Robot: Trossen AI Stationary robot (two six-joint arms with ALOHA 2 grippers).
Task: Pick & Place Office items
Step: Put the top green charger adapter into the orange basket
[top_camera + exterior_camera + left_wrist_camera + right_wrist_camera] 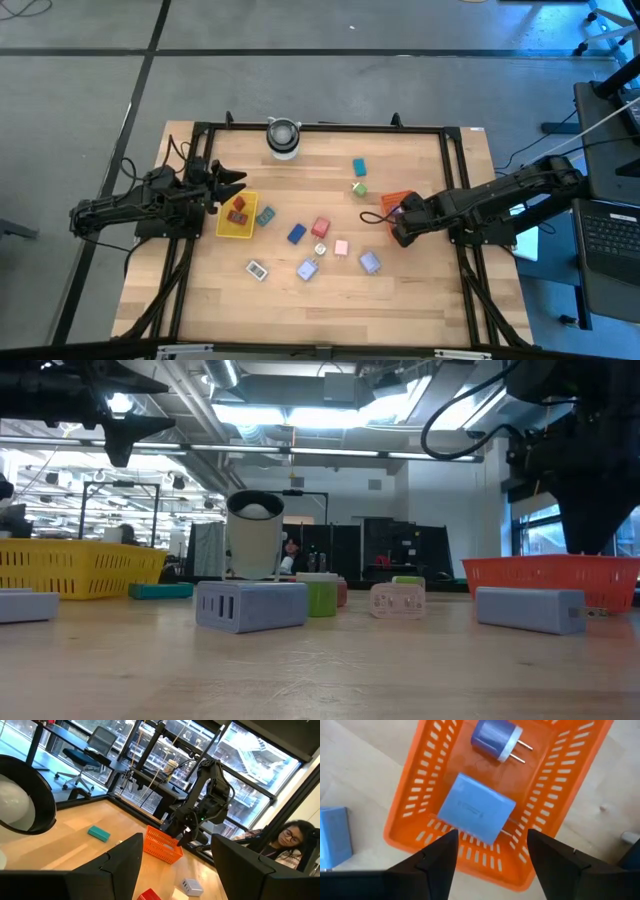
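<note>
Most of the office items [320, 228] lie loose across the wood mid-frame in the high view: blue, red, pink, lavender, white, plus a teal and a green one higher up. Two more, a blue block [476, 808] and a blue plug [495, 738], sit inside the orange tray [562, 800] at centre right. The right gripper [490, 855] hangs just over that tray w/ fingers apart, holding nothing. At centre left the yellow tray [226, 228] holds red pieces, maybe two. The left gripper [175, 870] hovers by its upper left edge, fingers spread, empty. A grey-white cylinder [283, 138] stands at the table's top edge.
</note>
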